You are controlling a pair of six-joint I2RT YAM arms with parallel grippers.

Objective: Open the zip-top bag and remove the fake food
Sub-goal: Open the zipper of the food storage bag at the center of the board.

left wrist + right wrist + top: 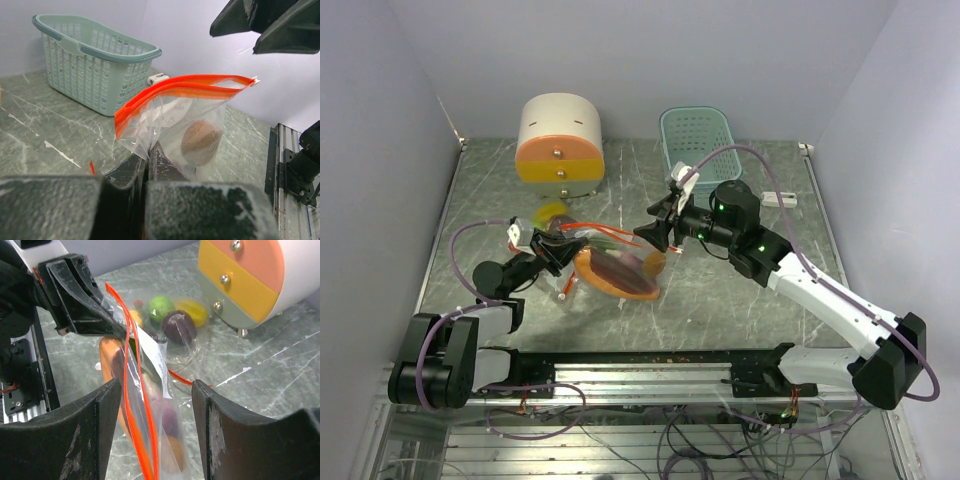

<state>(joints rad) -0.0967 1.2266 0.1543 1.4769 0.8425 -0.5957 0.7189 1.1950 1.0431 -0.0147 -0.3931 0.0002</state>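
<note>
Here, mid-table and left of centre, the zip-top bag (170, 115) stands with its orange zip strip uppermost.

- The left gripper (148, 160) has its fingers pressed together, pinching the clear plastic at the bag's left end.
- The right gripper (155, 390) hangs just above the bag's right end. Its fingers are spread wide, and in its own wrist view the zip strip runs between them, clear of both pads.
- Fake food (200, 142): an orange-brown piece sits inside the bag. A lime-green fruit (161, 307), a yellow fruit (194, 312) and a dark purple piece (178, 326) lie at the bag's far side near the drawer box (560, 140) — whether inside the plastic cannot be told.
- The basket (695, 135) sits at the far edge of the table (740, 310), right of the box.
</note>
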